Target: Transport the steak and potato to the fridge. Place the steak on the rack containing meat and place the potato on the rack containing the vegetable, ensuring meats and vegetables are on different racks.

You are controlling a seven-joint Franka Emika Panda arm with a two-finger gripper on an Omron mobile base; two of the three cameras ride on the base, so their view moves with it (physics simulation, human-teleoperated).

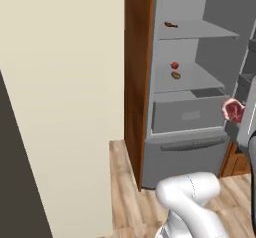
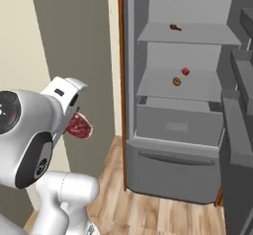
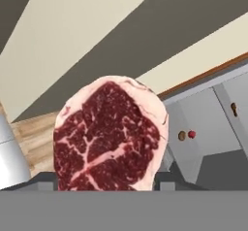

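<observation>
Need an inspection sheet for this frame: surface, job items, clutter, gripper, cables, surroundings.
Surface: wood floor in front of the fridge, fridge door open.
Job items: steak in the gripper; potato already on the lower shelf beside the red vegetable; small dark meat piece on the upper shelf.
Clutter: nothing seen.
Gripper: gripper shut on the steak, fingers at its lower edge.
Cables: nothing seen.
Surroundings: cream wall, brown wood frame.
</observation>
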